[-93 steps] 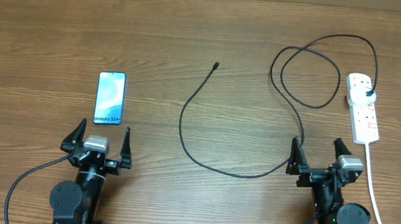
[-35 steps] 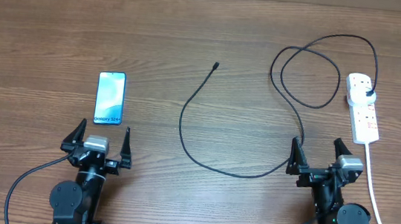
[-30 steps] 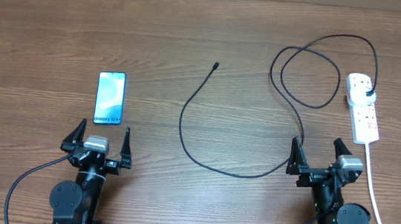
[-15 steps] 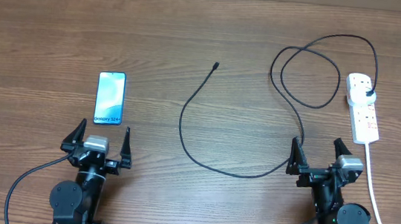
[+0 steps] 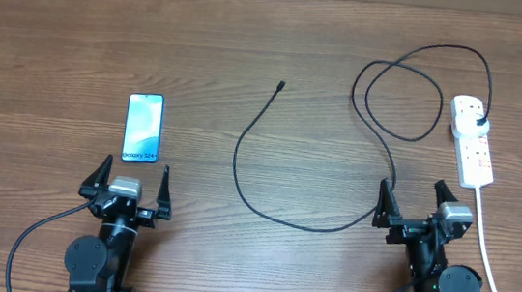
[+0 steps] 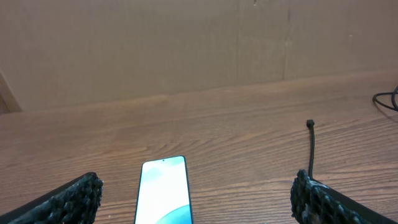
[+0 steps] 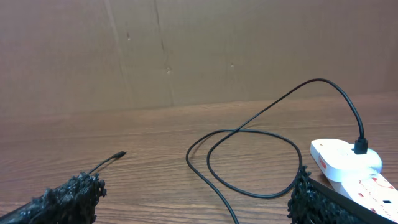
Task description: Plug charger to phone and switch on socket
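A robot lab bench: wooden table (image 5: 254, 29) backed by brown cardboard wall (image 6: 186, 50).

The right end effector (image 7: 194, 191) is being held with its two dark, textured fingers (image 7: 65, 200) spread wide at the lower corners, nothing being gripped between them; the charger (image 7: 239, 130) is being shown lying in a loop on the wooden bench (image 7: 155, 180), its small connector tip being seen at the left; its black plug is being seated in the white socket (image 7: 342, 157) at the right edge; a brown wall (image 7: 249, 43) is being seen behind.
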Available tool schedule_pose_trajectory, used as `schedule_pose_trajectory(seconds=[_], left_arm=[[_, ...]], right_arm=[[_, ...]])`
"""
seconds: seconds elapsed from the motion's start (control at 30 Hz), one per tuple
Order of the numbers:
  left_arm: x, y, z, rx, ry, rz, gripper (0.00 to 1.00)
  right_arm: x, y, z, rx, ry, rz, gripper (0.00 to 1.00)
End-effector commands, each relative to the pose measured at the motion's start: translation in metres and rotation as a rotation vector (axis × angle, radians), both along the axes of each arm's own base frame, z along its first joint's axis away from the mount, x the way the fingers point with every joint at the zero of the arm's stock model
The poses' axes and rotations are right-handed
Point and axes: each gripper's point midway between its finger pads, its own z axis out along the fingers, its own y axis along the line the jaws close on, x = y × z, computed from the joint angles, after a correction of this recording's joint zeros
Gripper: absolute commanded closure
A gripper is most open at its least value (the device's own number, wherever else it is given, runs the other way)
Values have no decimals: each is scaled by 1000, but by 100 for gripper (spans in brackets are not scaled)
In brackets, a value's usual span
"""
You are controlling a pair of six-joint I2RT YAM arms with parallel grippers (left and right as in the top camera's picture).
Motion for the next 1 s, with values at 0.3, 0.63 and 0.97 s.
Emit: schedule_pose_trajectory(seconds=[0.3,0.63,0.97], left_arm=[[-1,-11,2,-15,-13,-65,0],[-4,-20,19,-70,-30,-118,0],[8,-19,68,-85,76,-115,0]], right_arm=[[0,0,-2,2,-2,3,0],[0,0,-2,2,-2,2,0],[0,0,-2,2,-2,2,0]])
